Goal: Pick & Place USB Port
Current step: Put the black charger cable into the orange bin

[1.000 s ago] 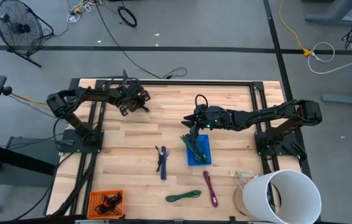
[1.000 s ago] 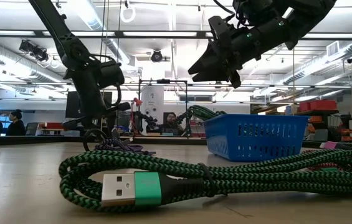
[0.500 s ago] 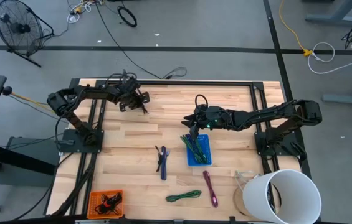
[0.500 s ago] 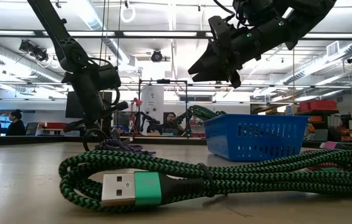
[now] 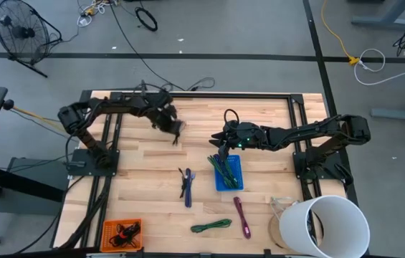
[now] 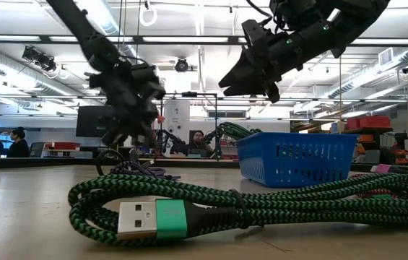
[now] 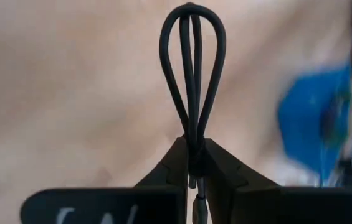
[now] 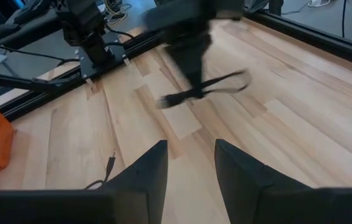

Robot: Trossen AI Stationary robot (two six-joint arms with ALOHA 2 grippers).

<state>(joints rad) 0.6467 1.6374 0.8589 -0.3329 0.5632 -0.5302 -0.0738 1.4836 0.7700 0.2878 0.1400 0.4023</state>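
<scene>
The left fingers (image 7: 191,163) are pinching a looped black cable (image 7: 192,74) and should be carrying it quickly over the worktop, while the right fingers (image 8: 190,163) are waiting spread above the blue basket.

The left arm reaches from its base at the worktop's left edge out toward the middle, its left gripper (image 5: 174,129) raised clear of the surface with its fingers (image 7: 177,163) pinched tight together. The right arm stretches in from the right side, its right gripper (image 5: 220,141) held high and still, fingers (image 8: 146,173) parted.
</scene>
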